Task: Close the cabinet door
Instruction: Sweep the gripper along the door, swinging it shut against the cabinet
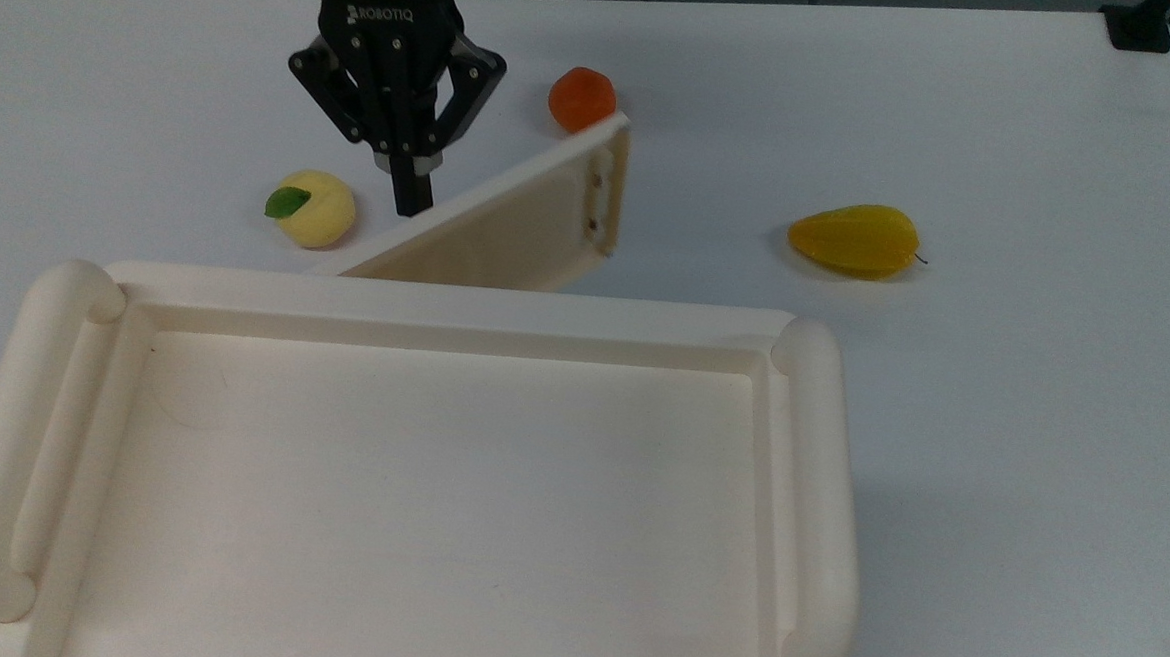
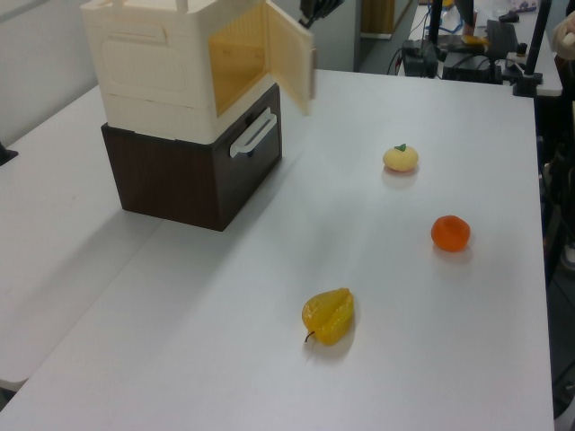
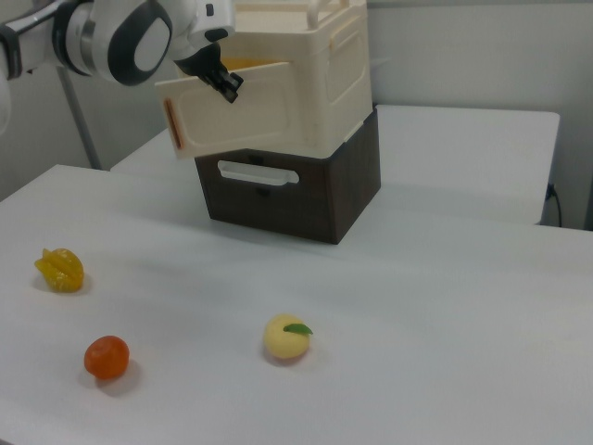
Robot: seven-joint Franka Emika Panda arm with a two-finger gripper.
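A: Where is the door (image 1: 510, 229), and which way does it point?

B: It stands part open, hinged on the cabinet (image 1: 417, 480) front. In the top view its long axis runs diagonally, from the hinge just below the gripper (image 1: 411, 191) up and out to a free edge toward the top view's right. Copper fittings sit along that free edge.

A: Gripper state?

B: The fingers are drawn together, nothing between them. The tip sits at the door's outer face; in the right view the gripper (image 3: 222, 79) is against the door (image 3: 246, 116) near its top edge. I cannot tell if they actually touch.

A: Any writing?

B: "ROBOTIQ" in white on the gripper body.

A: What is hidden or cut off?

B: The door covers the lower edge of the orange (image 1: 582, 98). The frame crops the cabinet's near edge. In the left view, the gripper is cut off at the top.

A: Other items?

B: A peach (image 1: 316, 209) lies just left of the gripper in the top view; a starfruit (image 1: 855, 240) lies well to the right.
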